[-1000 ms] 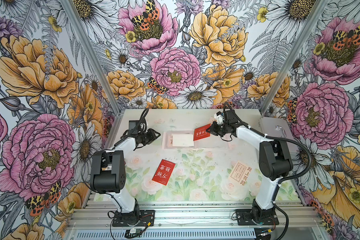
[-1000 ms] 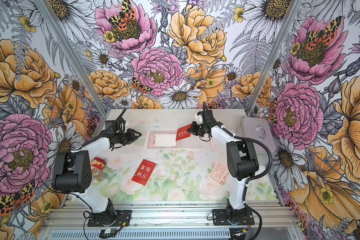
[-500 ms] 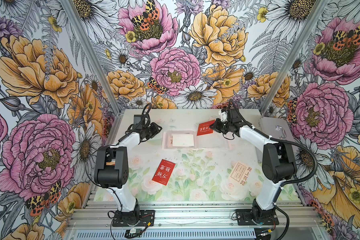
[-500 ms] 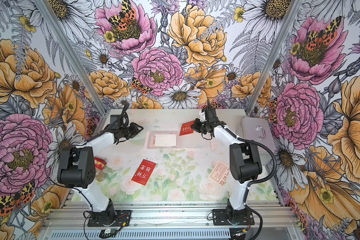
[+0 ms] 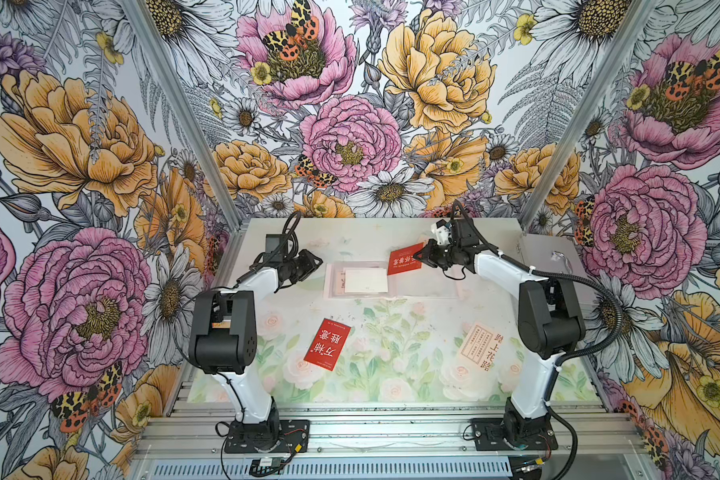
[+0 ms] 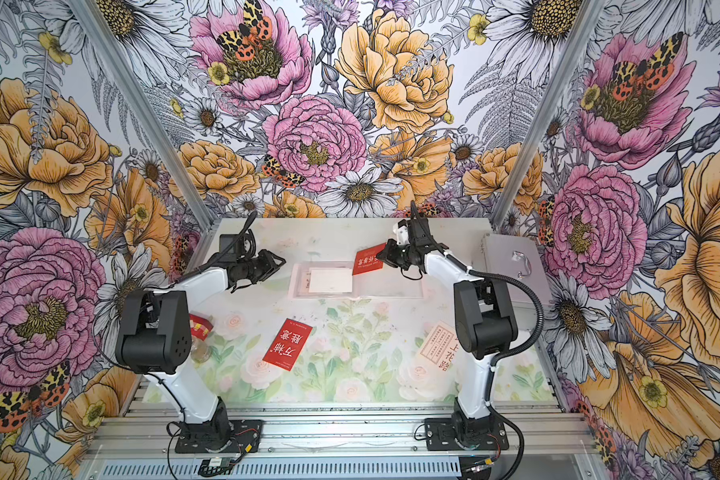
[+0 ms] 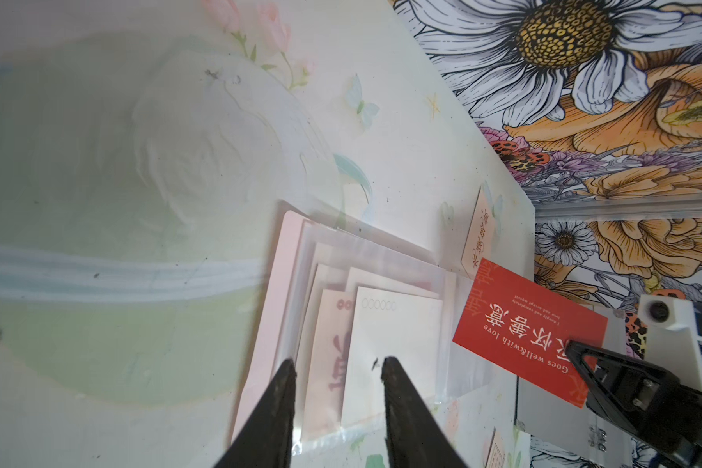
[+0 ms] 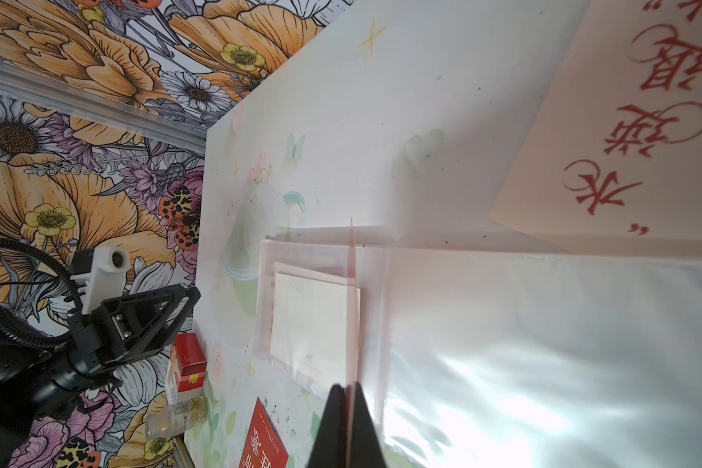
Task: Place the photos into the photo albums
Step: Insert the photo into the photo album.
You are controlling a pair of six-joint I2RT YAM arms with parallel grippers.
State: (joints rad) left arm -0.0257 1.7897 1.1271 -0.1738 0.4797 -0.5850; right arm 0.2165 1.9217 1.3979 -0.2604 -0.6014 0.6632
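Far side of worktop (image 5: 391, 332): right hand (image 5: 422, 254) clenched on the held red photo (image 5: 404, 258), tilted over the middle of the open photo album (image 5: 330, 286). The left hand (image 5: 313, 264) is part-open, gripping nothing, at the album's left edge. A loose red photo (image 5: 327, 344) and a cream photo (image 5: 481, 345) lie flat nearer the arm bases.

My flowered bench (image 5: 391, 332) carries the open photo album (image 5: 429, 286) at its far middle. A red photo (image 5: 327, 344) and a cream photo (image 5: 481, 345) lie flat nearer me. A silver case (image 6: 512, 266) sits at my right edge, and a red carton (image 6: 200, 326) and a small bottle (image 6: 200, 351) at my left.
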